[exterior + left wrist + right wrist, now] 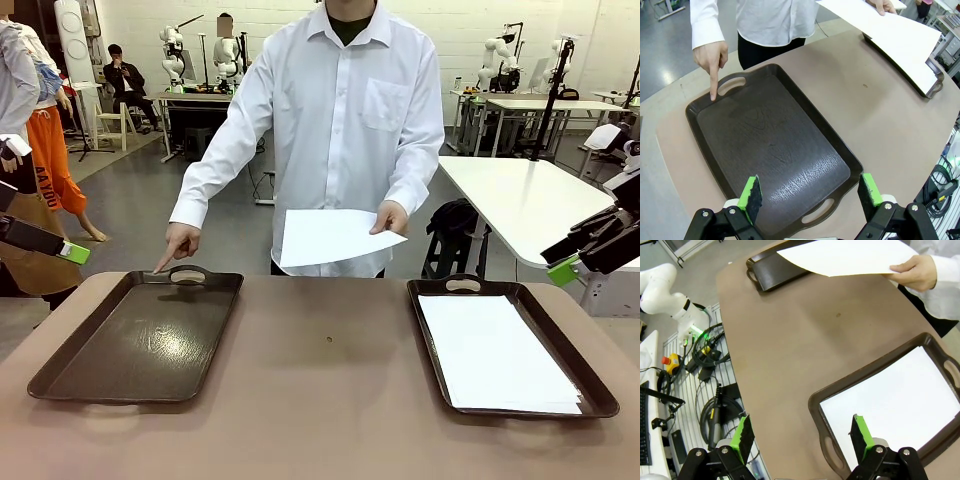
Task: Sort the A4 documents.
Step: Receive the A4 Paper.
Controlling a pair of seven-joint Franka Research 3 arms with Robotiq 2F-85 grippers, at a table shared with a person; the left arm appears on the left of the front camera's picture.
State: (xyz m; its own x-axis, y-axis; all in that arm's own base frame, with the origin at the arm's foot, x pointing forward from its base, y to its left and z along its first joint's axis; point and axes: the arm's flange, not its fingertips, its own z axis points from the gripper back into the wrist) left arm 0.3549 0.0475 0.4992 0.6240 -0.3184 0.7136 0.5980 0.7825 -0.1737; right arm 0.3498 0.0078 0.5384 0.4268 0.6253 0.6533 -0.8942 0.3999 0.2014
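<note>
A stack of white A4 documents [495, 352] lies in the dark brown tray on the right [430, 335]. The person holds one more white sheet [330, 235] in one hand above the far table edge. Their other hand [178, 245] points a finger at the far rim of the bare left tray [140, 345]. My left gripper [810, 192] hovers open over the near end of the left tray [770, 150]. My right gripper [800, 432] hangs open above the near corner of the right tray [817, 405], over its sheets [890, 395].
The brown table [325, 350] has free room between the two trays. Cables and an emergency-stop box [672, 361] lie on the slotted platform beside the table. White tables and other equipment stand farther back in the room.
</note>
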